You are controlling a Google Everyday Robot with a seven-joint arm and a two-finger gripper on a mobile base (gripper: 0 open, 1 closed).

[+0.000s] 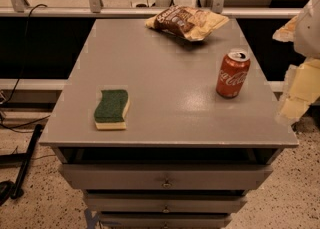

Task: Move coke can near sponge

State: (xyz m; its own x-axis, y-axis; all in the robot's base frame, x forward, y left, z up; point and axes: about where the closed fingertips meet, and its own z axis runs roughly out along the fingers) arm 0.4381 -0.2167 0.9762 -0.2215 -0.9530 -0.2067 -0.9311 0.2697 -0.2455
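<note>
Red-orange can (233, 73) with white script stood upright near the bench's (165, 123) right edge, sponge (112, 108) near the left. Gripper (299, 90) hung past the right edge; it was open.

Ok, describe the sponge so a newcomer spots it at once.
On top of the grey drawer cabinet, the sponge lies near the front left corner. The coke can stands at the right, near the gripper at the picture's edge; the chip bag lies at the back. Only the sponge is green-topped on pale yellow.
</note>
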